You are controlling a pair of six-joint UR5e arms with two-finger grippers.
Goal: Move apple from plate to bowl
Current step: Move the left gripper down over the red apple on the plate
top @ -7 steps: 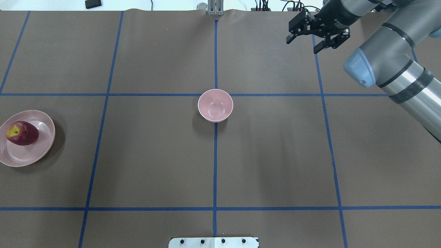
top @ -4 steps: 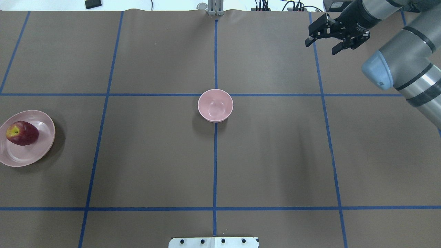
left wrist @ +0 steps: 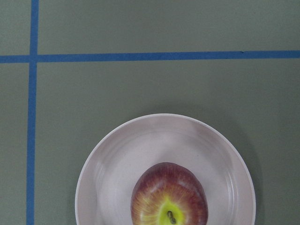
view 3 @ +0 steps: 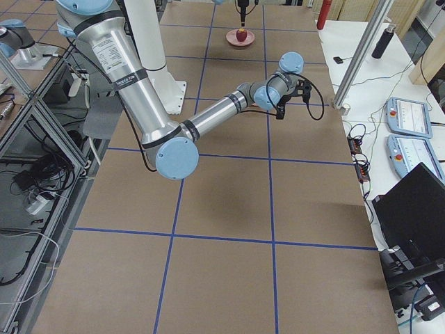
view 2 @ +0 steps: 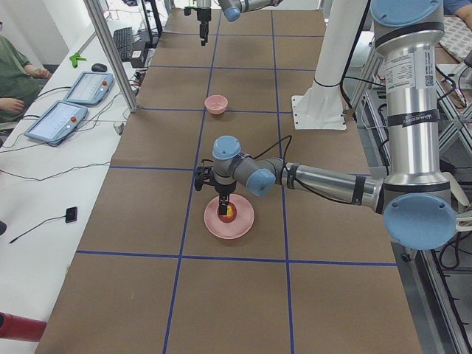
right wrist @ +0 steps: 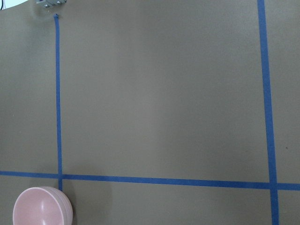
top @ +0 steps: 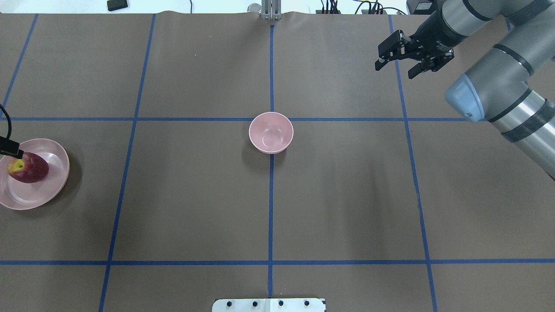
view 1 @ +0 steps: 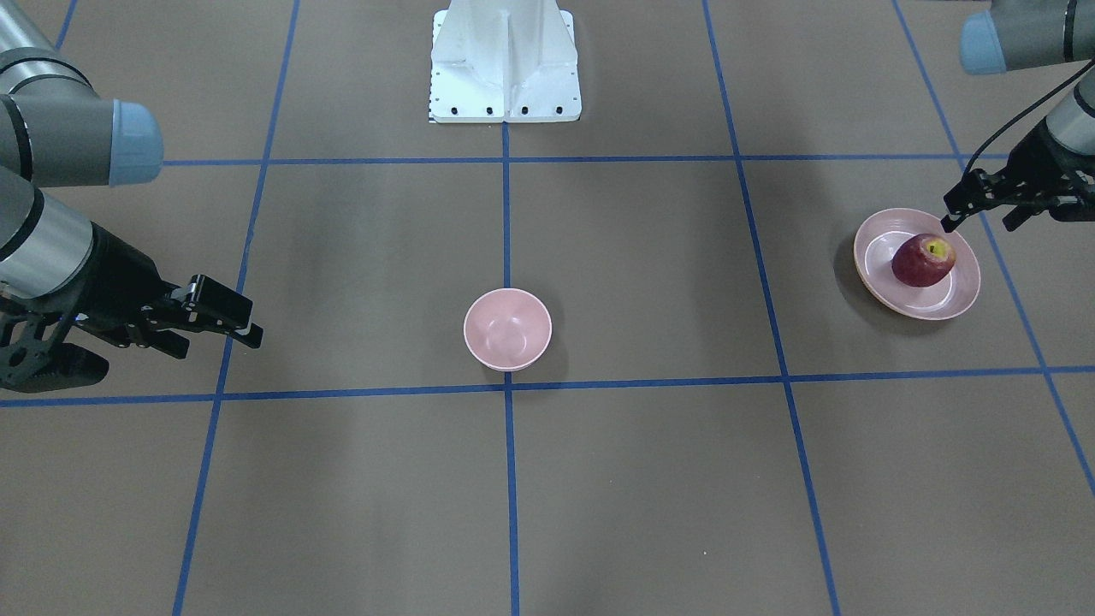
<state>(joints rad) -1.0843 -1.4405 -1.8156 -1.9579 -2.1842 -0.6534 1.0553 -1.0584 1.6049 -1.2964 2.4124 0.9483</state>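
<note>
My left gripper hangs spread open just above the apple, sitting on the plate far right. Bowl is mid-frame. Right gripper is spread too, overhead's upper right.

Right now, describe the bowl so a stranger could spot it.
On the brown table gridded with blue tape, look at the centre, beside a tape crossing. The bowl sits there, empty. Unlike the wide, shallow plate holding the apple, it is small and deep.

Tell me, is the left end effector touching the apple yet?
Apart. The front-facing view shows a strip of pink plate between the left end effector and the apple.
</note>
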